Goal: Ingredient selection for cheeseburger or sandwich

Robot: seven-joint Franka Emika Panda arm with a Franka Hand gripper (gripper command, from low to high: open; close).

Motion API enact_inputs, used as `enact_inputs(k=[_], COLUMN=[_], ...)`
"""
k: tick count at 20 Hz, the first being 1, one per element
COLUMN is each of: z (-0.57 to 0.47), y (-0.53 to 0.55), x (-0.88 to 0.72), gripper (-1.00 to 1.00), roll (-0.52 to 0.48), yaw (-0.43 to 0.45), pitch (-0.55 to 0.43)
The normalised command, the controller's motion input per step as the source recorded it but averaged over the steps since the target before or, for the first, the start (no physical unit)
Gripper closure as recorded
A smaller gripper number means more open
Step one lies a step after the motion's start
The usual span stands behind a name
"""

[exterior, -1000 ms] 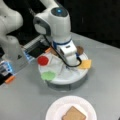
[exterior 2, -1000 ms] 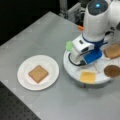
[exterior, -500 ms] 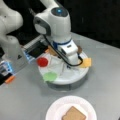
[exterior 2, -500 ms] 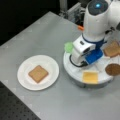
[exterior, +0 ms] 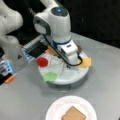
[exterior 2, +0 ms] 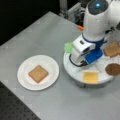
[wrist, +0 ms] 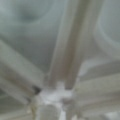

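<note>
Gripper low over the round white divided tray's centre, finger state impossible to tell.
Tan-brown square bread slice lay on the white plate; green piece sat at the tray's rim, nearest that plate.

Robot lab: grey table, black backdrop.

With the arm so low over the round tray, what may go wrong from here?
1. The gripper sits low at the centre of the divided tray, so it may bump a divider and shift the tray.
2. The yellow square and the green piece both overhang the tray's edge; a jolt might tip them off.
3. Only one bread slice lies on the plate.
</note>
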Motion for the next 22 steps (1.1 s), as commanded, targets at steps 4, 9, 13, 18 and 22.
enact_inputs(k=[4,9,13,18,22], z=[0.09,0.12,0.21,0.30,0.30], y=[0.05,0.05,0.05,0.02,-0.02], x=[0.01,0.02,0.01,0.04,0.09], gripper=[-1.00,-1.00,-1.00,-1.00,-1.00], roll=[0.002,0.004,0.024,0.063,0.111], yaw=[-0.204,-0.120,-0.092,-0.117,-0.180], pitch=[0.086,0.092,0.092,0.072,0.060])
